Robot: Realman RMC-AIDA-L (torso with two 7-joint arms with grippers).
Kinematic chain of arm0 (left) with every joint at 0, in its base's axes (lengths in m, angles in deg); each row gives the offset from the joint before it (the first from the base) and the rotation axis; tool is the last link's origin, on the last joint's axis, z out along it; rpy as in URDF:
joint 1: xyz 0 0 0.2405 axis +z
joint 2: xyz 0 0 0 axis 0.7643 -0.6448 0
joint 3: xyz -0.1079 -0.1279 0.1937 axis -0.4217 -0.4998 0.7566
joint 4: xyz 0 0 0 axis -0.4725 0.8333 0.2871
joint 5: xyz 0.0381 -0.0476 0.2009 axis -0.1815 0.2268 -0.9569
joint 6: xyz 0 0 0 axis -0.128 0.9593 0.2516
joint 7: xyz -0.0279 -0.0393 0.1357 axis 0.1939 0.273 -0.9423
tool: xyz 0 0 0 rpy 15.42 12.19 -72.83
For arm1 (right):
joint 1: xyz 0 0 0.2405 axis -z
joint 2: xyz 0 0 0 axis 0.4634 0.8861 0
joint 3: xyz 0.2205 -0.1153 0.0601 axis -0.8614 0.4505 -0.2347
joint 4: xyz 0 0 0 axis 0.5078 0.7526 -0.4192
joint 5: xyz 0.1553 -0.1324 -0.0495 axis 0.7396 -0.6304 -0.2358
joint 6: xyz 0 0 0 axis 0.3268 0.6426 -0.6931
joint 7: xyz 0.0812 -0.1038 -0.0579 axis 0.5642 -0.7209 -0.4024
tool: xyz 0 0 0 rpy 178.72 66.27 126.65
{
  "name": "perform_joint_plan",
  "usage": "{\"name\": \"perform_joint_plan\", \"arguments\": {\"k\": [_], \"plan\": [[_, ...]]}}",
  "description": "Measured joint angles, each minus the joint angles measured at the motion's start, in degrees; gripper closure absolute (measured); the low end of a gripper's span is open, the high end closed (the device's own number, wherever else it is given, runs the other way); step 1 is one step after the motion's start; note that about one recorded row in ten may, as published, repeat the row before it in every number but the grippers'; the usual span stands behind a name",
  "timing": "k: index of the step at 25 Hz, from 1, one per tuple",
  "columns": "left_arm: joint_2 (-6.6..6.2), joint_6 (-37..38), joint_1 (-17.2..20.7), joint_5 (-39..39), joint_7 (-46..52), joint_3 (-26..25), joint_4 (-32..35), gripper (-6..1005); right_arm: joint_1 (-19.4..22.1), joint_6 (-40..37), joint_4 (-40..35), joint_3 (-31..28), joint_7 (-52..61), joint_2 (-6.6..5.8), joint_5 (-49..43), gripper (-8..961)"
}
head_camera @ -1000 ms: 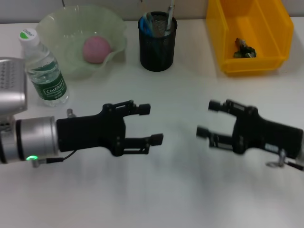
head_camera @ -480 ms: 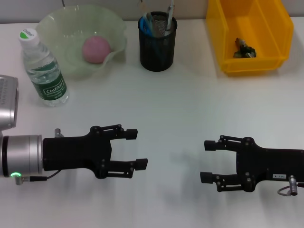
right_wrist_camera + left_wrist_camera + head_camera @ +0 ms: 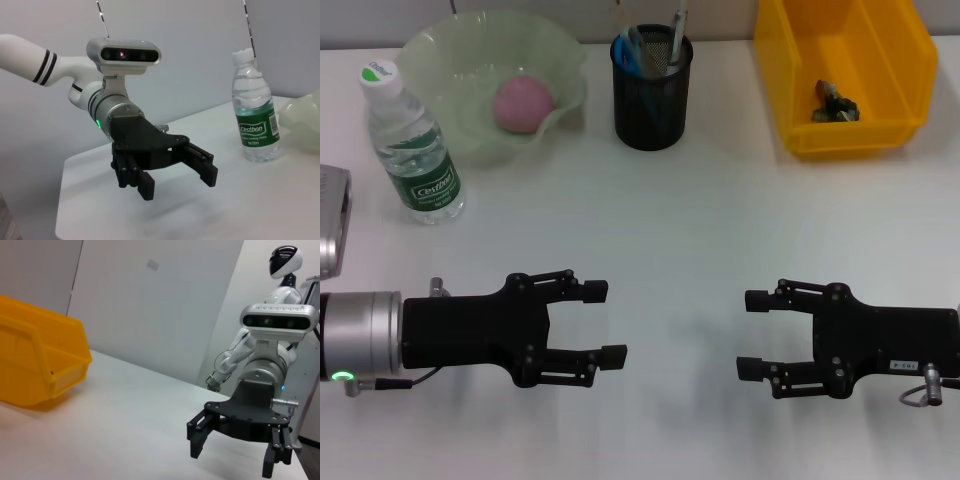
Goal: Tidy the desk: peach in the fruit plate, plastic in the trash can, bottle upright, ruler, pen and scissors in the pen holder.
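— Left gripper (image 3: 605, 322) sits released at lower left, holding nothing; where do our things stand?
— Bottle (image 3: 412, 145) upright at upper left, peach (image 3: 524, 103) in the fruit plate (image 3: 440, 55), pen holder (image 3: 651, 90) filled top centre, plastic (image 3: 835, 103) in the trash can (image 3: 880, 60).
— So we judge the tidying finished; next we only park.
— Right gripper (image 3: 752, 334), lower right, is released too. Since a second ago, both have drawn back toward the bottom edge.

My head camera looks down from high over the desk (image 3: 680, 200). My left wrist camera sits low, facing my right gripper (image 3: 235, 450) and the trash can (image 3: 35, 365). My right wrist camera faces my left gripper (image 3: 172, 177) beside the bottle (image 3: 252, 117). All share the desk.
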Motion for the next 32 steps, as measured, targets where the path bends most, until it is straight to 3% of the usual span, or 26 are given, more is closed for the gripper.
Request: {"name": "perform_joint_plan", "arguments": {"k": [32], "plan": [[-0.65, 1.5, 0.1, -0.3, 0.3, -0.3, 0.0, 153, -1.5, 0.2, -1.4, 0.1, 1.1, 0.03, -0.1, 126]]}}
